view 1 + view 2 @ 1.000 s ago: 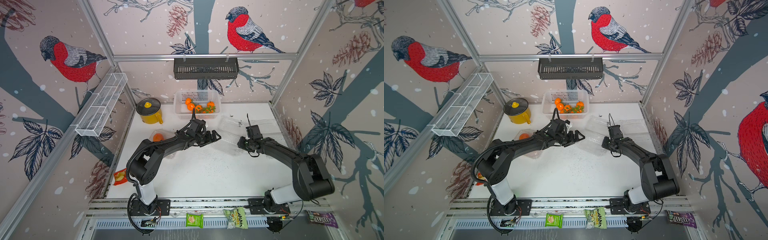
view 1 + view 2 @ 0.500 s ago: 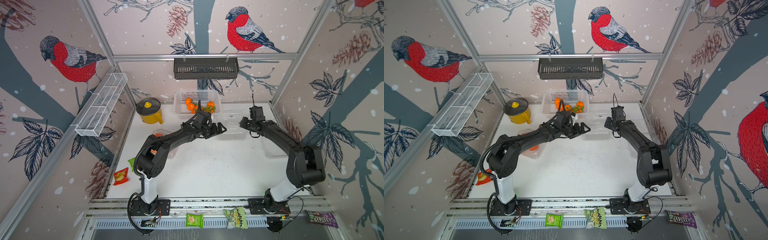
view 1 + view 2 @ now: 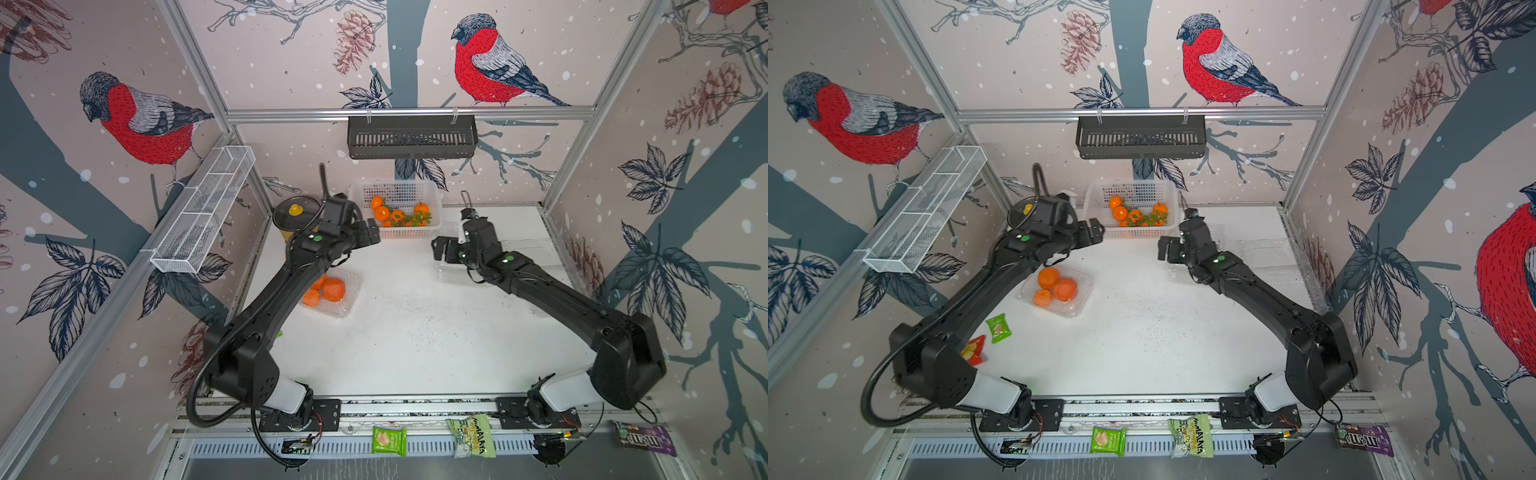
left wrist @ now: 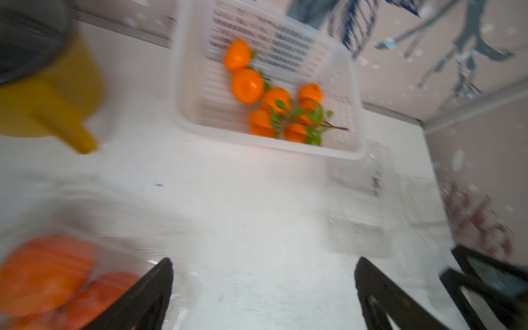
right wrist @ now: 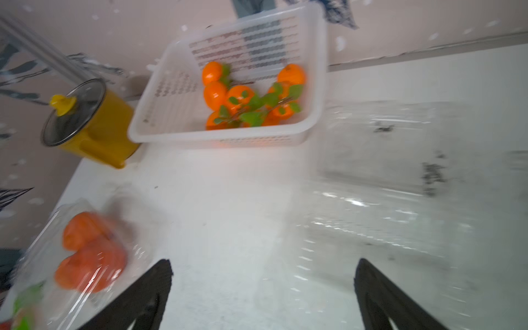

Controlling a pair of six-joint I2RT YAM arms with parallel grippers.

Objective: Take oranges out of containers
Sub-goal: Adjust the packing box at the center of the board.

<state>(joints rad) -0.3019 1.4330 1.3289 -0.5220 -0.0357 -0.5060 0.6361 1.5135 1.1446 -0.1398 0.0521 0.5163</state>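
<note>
My jaws are black. The bench (image 3: 415,332) is white, flecked with dark specks. The plain oranges (image 3: 1064,289) are deep orange, their container (image 3: 1082,291) clear. The smaller oranges (image 3: 381,213) are bright orange with green leaves, the perforated basket (image 3: 399,192) white, the pot (image 5: 100,134) yellow. The walls (image 3: 291,62) are pale pink with red-breasted grey birds (image 3: 490,62).

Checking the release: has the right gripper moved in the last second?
Yes. The right gripper moved toward the white basket, ending just off its front corner.
</note>
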